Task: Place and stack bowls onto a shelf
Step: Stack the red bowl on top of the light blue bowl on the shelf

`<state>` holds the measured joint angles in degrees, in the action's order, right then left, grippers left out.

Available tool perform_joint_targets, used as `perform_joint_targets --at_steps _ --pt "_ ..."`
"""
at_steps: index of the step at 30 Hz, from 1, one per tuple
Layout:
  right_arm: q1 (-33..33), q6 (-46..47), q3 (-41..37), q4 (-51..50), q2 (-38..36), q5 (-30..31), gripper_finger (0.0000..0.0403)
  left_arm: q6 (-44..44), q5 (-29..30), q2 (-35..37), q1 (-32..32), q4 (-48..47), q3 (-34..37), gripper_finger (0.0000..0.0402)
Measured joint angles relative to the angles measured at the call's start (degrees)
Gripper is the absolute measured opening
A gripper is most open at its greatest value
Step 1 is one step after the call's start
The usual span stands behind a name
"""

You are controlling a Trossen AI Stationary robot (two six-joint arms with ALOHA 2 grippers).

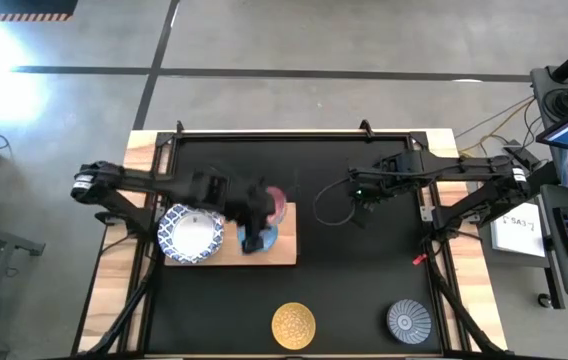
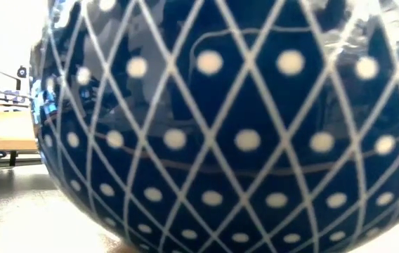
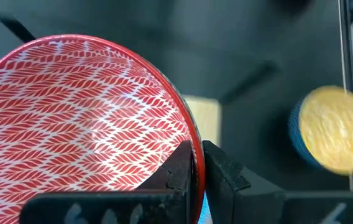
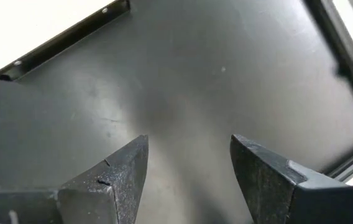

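The low view is almost wholly blocked by the side of a dark blue bowl with a white lattice and dots (image 2: 241,133), standing so close to the camera that its rim and base are cut off; which of the table's bowls it is cannot be told. In the high view the left arm covers much of the flat light-wood shelf board (image 1: 282,255), and the light blue bowl (image 1: 267,239) under it shows only as a sliver.

Five bowls can be counted from above: one large white bowl with a blue patterned rim (image 1: 191,233) on the shelf's left end, the red one, the light blue one, a small yellow bowl (image 1: 293,325) and a small grey-blue bowl (image 1: 408,320), the last two well apart on the black table (image 1: 364,290) near its front edge.

The small red bowl with a white leaf pattern inside (image 3: 83,118) is tilted above the shelf's right half. The left gripper (image 3: 198,163) pinches its rim, one finger inside and one outside.

The right gripper (image 4: 189,165) hangs over bare table right of the shelf, its fingers spread with nothing between them.
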<state>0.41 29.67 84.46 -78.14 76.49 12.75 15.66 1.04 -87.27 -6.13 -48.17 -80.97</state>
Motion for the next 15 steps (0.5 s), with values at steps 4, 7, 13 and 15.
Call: perform_joint_targets --at_steps 4,7,13,15 --pt "2.7 5.2 -0.7 -0.8 0.0 -1.1 0.0216 5.7 3.1 -0.2 -6.0 -5.3 0.0 0.0012" --pt "5.1 8.7 -1.2 -1.6 0.0 -1.2 0.0216 6.1 4.8 -0.5 -8.4 -5.6 0.0 0.0012" --pt "10.8 16.0 -1.3 -2.4 0.0 -0.8 0.0216 4.4 6.3 -2.2 -8.9 -8.2 0.1 0.0012" --pt "12.7 17.7 -1.3 -2.4 0.0 -0.7 0.0216 2.8 7.1 -3.0 -9.0 -8.7 0.1 0.0012"
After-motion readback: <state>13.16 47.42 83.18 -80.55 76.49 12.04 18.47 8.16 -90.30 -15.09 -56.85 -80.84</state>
